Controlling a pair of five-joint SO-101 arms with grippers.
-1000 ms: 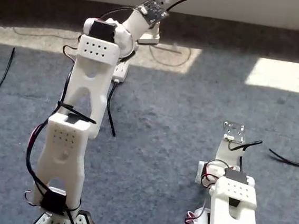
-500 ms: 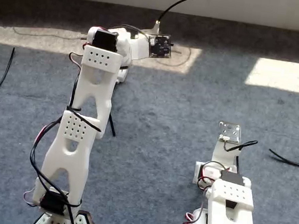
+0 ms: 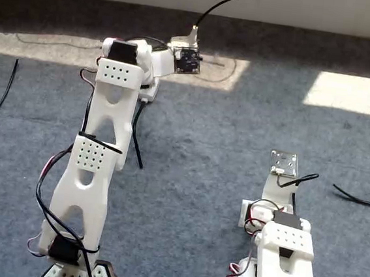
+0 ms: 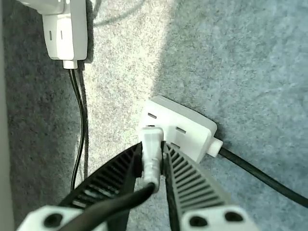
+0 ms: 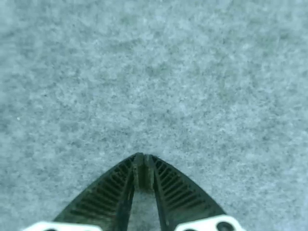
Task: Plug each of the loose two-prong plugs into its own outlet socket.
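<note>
Plug (image 4: 150, 161) pinched by the left gripper (image 4: 151, 146) at a white outlet block (image 4: 185, 132).
The white plug's front end is held against one socket of the block, which lies on grey carpet (image 4: 240, 57) with a black cord (image 4: 260, 175) leaving its side. A second white outlet (image 4: 65, 33) is seen well apart from it. The right gripper (image 5: 143, 163) is pressed together over the carpet.

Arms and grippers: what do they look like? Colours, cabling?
Left arm and right arm: white plastic links with grids of small holes, black servos at the joints, loose black and red wires alongside. Left gripper and right gripper: black, ribbed, wedge-shaped fingers on white bases with round holes.
</note>
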